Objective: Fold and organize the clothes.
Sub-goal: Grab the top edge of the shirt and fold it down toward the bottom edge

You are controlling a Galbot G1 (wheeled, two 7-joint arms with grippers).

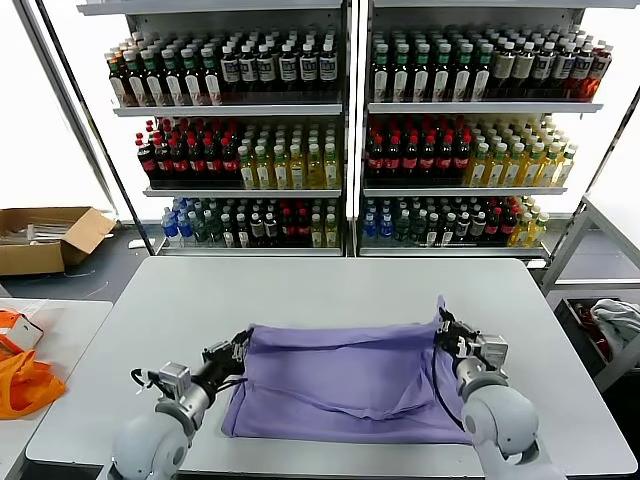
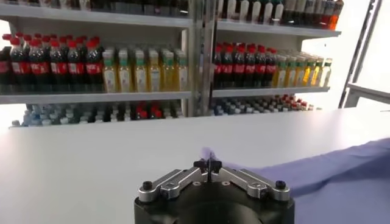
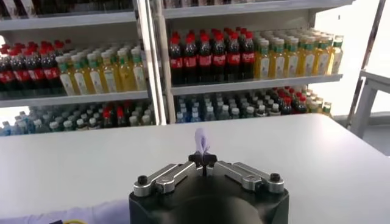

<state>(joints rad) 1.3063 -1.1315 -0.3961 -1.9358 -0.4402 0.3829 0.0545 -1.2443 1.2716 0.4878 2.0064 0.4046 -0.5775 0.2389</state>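
From the head, the T-shirt (image 1: 350, 385) is seen spread on the table (image 1: 330, 285), pinched at its far corners by the left gripper (image 1: 238, 349) and right gripper (image 1: 444, 330). At each wrist, closed jaws are shown clamping lavender fabric (image 2: 209, 150) (image 3: 201, 141).

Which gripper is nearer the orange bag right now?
Left. The left gripper pinches the T-shirt corner on the orange bag side; the right gripper pinches the opposite corner.

T-shirt (image 1: 350, 380) on table (image 1: 330, 285), shelves (image 1: 345, 120) behind.
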